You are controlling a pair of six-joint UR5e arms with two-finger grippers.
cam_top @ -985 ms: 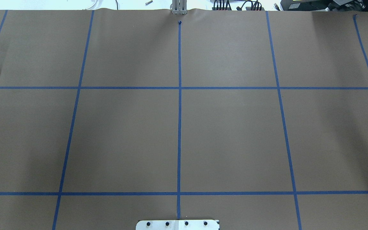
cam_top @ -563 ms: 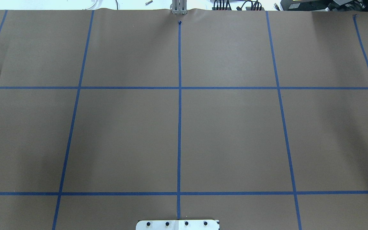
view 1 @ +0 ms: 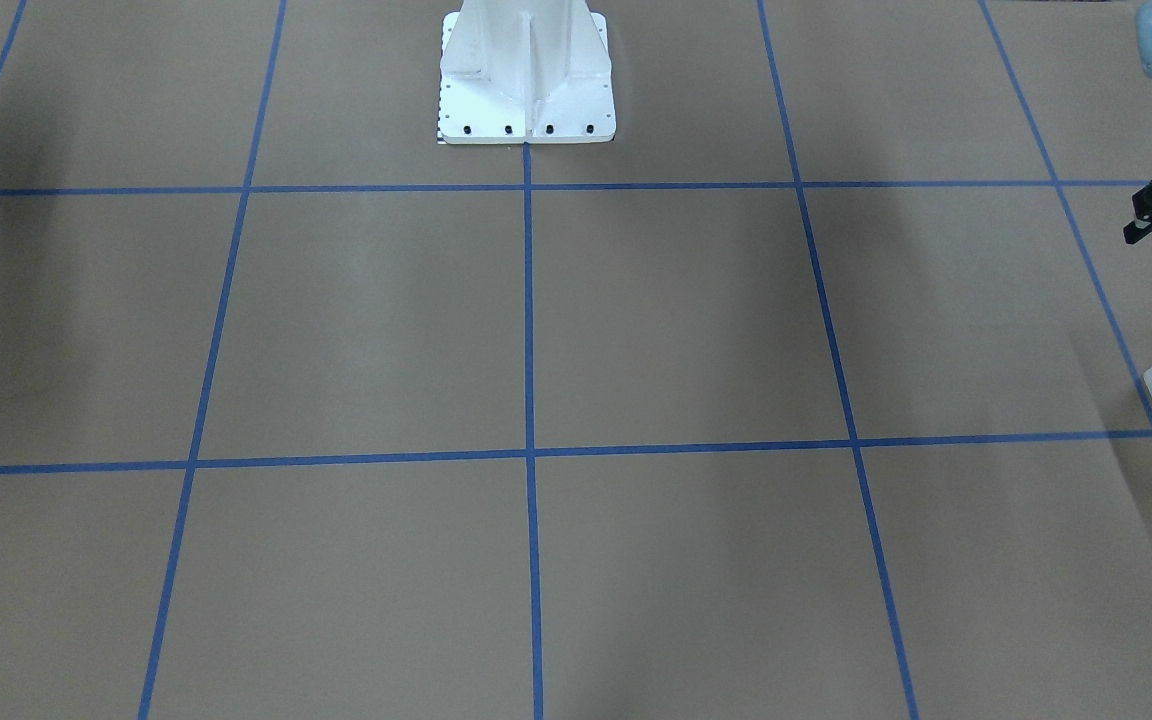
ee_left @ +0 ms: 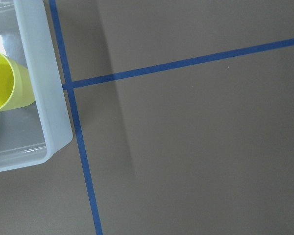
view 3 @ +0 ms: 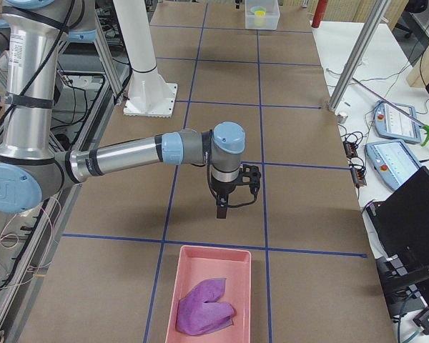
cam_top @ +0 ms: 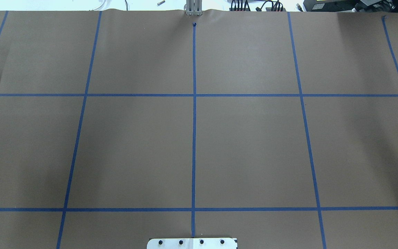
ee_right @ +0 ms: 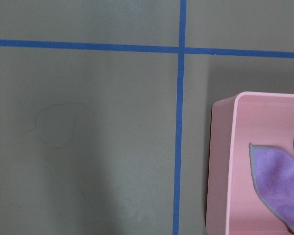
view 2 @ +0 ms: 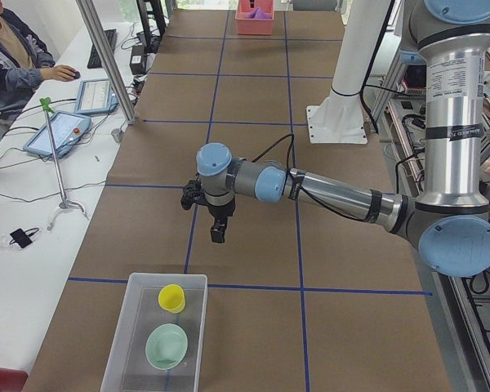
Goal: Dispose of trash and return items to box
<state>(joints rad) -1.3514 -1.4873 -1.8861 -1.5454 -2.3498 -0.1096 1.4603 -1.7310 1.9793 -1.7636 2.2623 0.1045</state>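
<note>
The translucent box (view 2: 114, 359) stands at the table's end on my left. The yellow cup (view 2: 171, 297) and the mint-green bowl (view 2: 165, 346) sit inside it. The left wrist view shows the box's corner (ee_left: 44, 98) and the cup (ee_left: 0, 85). My left gripper (view 2: 218, 235) hangs above the table, a short way from the box; it is open. My right gripper (view 3: 220, 211) hangs near a pink tray (view 3: 182, 286) holding a purple cloth (view 3: 204, 314); I cannot tell its state. Neither gripper shows anything held.
The white robot base (view 1: 526, 100) stands at the table's middle edge. The brown table carries a blue tape grid. A person (view 2: 8, 57) sits at a side desk with tablets (view 2: 61, 131). The pink tray's rim (ee_right: 225, 171) and cloth (ee_right: 279, 181) show in the right wrist view.
</note>
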